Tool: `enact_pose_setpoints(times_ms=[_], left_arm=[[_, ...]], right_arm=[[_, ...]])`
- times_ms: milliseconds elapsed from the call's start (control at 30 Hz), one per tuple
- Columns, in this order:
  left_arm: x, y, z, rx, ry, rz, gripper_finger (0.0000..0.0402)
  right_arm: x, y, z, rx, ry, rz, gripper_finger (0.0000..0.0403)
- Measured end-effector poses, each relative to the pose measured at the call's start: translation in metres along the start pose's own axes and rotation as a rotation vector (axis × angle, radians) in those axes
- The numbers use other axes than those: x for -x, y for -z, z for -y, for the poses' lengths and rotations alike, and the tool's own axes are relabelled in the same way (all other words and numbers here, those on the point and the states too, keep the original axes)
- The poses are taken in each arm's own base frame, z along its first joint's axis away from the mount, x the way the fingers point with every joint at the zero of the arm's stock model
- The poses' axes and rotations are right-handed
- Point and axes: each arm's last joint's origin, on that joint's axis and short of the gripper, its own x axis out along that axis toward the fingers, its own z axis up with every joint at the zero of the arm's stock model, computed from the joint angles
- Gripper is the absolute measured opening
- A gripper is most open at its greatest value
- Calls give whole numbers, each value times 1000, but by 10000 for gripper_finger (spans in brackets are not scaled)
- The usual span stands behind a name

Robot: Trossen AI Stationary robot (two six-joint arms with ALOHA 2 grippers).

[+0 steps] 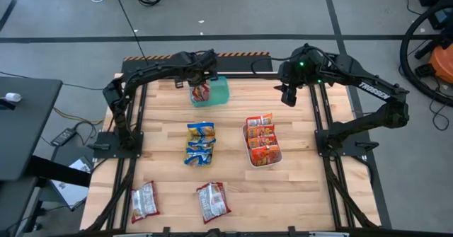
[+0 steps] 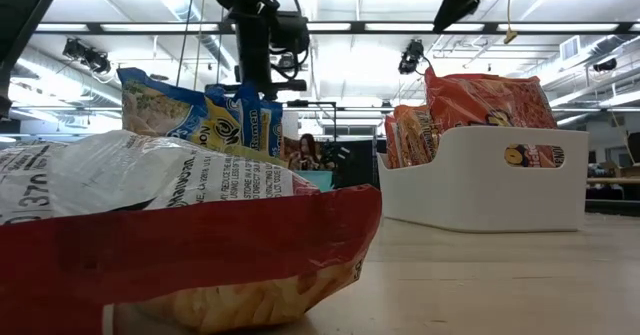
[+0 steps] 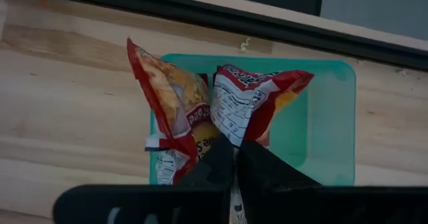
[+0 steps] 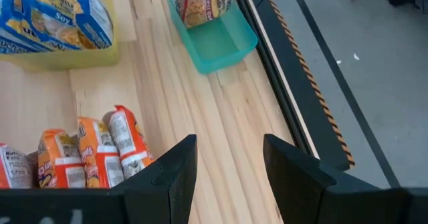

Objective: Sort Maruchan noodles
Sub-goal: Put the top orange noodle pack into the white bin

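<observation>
**Packets at the far counter edge**

Wooden counter (image 1: 233, 194), high view: left tool (image 1: 204, 81) over the green tray (image 1: 219, 92) near the far edge; right tool (image 1: 289, 95) above bare wood.

Left wrist: fingers pinch a red-and-white packet (image 3: 251, 107) inside it.

Right wrist: jaws spread, orange packets (image 4: 87, 157) beside.

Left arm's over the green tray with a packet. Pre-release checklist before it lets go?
1. Left gripper shut on the red-and-white packet: ok.
2. Packet over the green tray, inside its rim: ok.
3. Room in the tray: one packet already stands there, bare floor beside it: ok.
4. Packet bottom touching the tray floor: cannot tell.
5. Right gripper open, away from the tray: ok.
6. Two loose packets left at the table's near edge: sorting not done.
</observation>
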Motion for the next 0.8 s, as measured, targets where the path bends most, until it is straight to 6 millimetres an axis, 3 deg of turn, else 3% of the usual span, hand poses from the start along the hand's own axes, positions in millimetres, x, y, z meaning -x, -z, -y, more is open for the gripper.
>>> enact_pose_setpoints(times_ms=[167,533,800], left_arm=[[0,-1,0,55,5,-3,20],[7,21,8,246,21,-55,22],[-4,2,-5,286,-39,-15,22]], right_arm=[[0,-1,0,-4,2,10,177],[0,-6,1,-5,10,57,177],[0,-4,1,-5,7,43,177]])
